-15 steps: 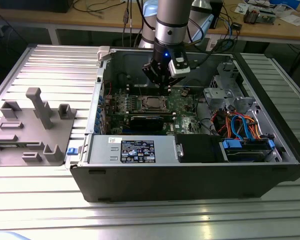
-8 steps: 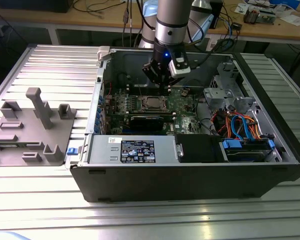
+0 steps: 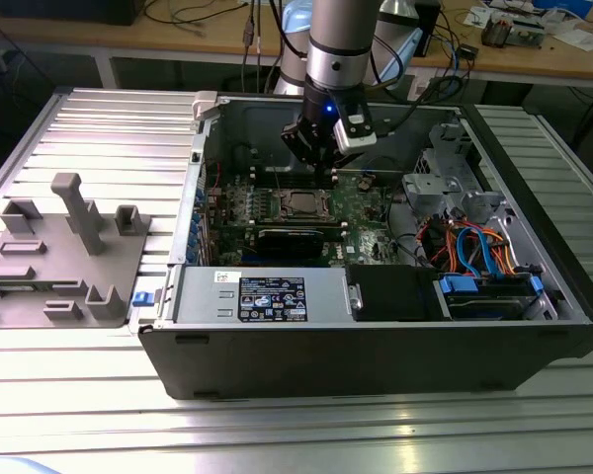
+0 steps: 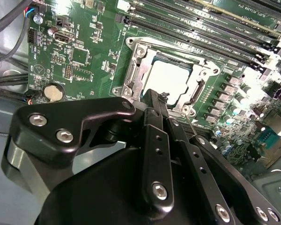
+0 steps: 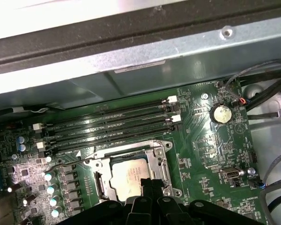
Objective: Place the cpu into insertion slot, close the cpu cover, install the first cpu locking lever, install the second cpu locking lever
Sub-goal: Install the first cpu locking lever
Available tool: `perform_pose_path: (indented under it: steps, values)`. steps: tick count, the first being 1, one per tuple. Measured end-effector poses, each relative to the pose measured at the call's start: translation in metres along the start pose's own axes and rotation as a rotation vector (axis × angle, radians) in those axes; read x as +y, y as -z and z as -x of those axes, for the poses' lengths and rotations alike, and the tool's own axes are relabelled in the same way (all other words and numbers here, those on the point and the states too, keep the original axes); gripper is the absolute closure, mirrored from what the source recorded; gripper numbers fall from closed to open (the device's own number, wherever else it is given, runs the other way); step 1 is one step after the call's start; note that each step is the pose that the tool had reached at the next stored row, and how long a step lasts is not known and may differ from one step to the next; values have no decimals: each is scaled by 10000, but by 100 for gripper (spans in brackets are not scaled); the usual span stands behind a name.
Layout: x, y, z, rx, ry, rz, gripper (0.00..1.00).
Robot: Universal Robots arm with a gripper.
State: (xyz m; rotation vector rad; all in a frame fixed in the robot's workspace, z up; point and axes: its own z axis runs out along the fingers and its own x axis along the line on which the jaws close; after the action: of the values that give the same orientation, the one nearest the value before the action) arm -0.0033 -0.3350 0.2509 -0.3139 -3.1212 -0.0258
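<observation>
Inside the open computer case, the cpu is sitting in the insertion slot on the green board, framed by the cpu cover. At its 12 o'clock in the exterior view, the gripper is hovering, fingers clenched together, grasping nothing.

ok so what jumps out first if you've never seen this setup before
The open computer case on the ribbed metal table, with the robot arm reaching down into it. On the green circuit board, the cpu sits in the insertion slot under the cpu cover, the gripper just above its edge.
</observation>
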Motion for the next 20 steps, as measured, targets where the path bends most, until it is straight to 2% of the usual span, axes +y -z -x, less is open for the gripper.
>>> perform_pose_path:
  steps: [20]
  values:
    - [0,0,0,9,557,-4,89]
